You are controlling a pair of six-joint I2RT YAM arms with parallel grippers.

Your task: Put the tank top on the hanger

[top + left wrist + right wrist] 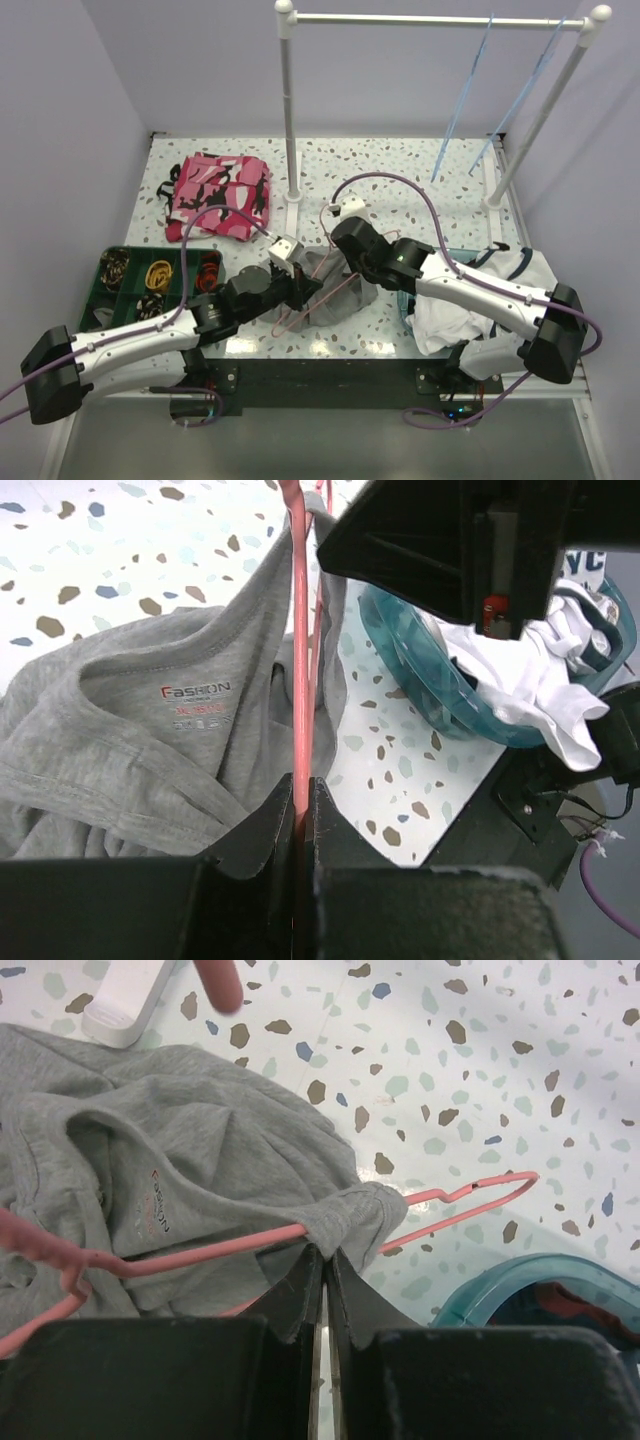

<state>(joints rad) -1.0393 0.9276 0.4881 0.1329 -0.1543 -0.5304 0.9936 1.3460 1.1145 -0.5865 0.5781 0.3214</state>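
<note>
Two claws: both closed.
Left claw (303, 800): clamps pink wire hanger (298, 660).
Right claw (325, 1260): shut at strap (355, 1215); hold on fabric unclear.
Grey tank top (130, 740): light, limp; grip strap hem.

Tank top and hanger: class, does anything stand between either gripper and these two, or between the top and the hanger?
Nothing visible does. The left gripper is shut on the hanger wire. The right gripper has its closed tips against the tank top, where it drapes over one hanger arm. The teal basket lies aside.
</note>
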